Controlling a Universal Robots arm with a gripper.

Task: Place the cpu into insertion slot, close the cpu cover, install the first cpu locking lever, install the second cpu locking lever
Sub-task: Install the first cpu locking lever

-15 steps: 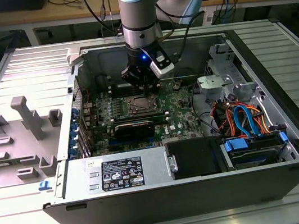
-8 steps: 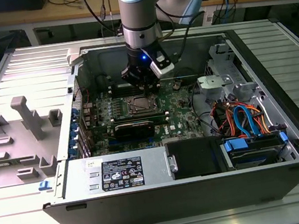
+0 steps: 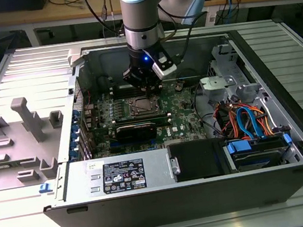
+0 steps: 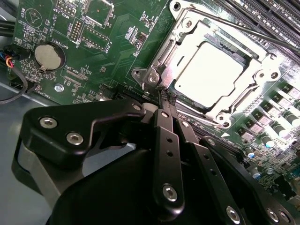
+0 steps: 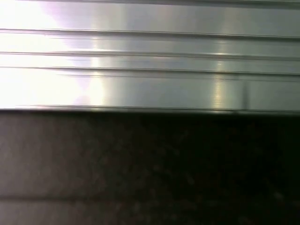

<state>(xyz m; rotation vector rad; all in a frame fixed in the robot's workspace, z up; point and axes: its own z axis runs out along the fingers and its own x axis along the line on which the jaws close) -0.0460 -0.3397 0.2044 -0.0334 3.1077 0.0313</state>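
Note:
The cpu (image 4: pixel 210 71) lies flat in the insertion slot (image 4: pixel 220 119), its pale metal top showing through the window of the cpu cover (image 4: pixel 186 41), which is folded down over it. A thin locking lever rod (image 4: pixel 234 27) runs along the socket's side by the memory slots. My gripper (image 4: pixel 165 96) is shut, its black fingertips together against the socket's near corner; whether they pinch a lever end I cannot tell. In the exterior view the gripper (image 3: pixel 149 89) hangs straight down inside the open computer case, just behind the socket (image 3: pixel 141 106).
A coin battery (image 4: pixel 49 55) and long black memory slots (image 4: pixel 262 14) flank the socket. The case holds a power supply (image 3: pixel 120 173), a black drive bay (image 3: pixel 196 158) and coloured cables (image 3: pixel 244 119). Grey plastic fixtures (image 3: pixel 25 119) sit on the panel at the exterior view's left.

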